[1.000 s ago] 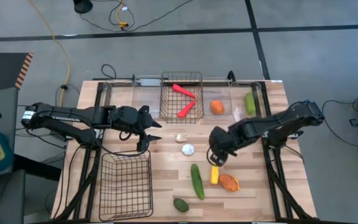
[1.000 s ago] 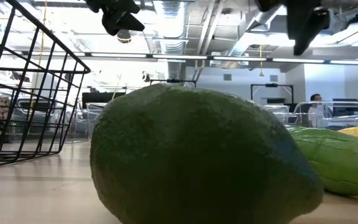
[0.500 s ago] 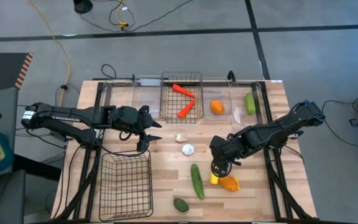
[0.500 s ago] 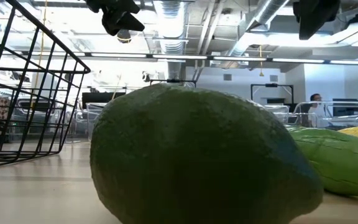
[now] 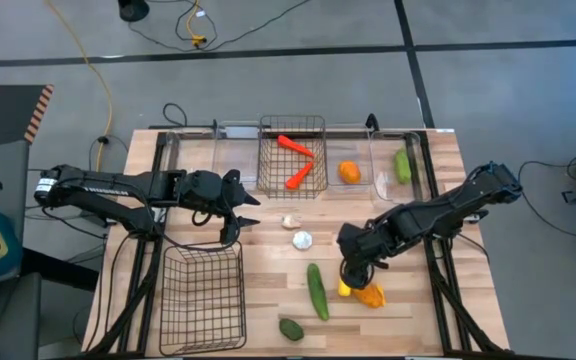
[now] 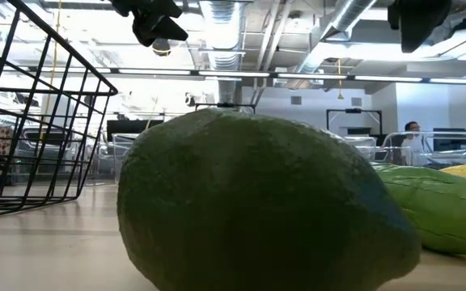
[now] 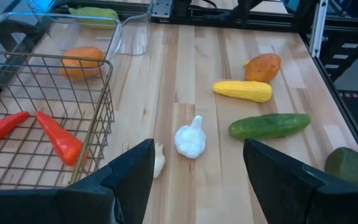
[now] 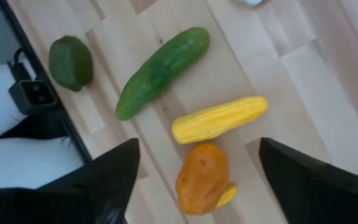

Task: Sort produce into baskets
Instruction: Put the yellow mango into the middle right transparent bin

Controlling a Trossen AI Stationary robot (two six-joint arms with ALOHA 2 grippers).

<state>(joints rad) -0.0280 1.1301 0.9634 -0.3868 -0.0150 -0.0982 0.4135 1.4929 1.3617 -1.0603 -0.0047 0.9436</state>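
Note:
My right gripper is open and hangs above the yellow squash and an orange fruit, touching neither. A tiny yellow piece lies by that fruit. A cucumber and the avocado lie nearer the table's front edge. Two garlics lie mid-table. My left gripper is open and empty beside the far wire basket, which holds two carrots.
A second wire basket stands at the front left. Clear bins along the far edge hold an orange fruit and a cucumber. In the low view the avocado fills the foreground.
My right gripper has gone toward the table's near edge, from beside the garlics to above the yellow squash and the orange fruit. Its fingers stay open. The produce has not moved.

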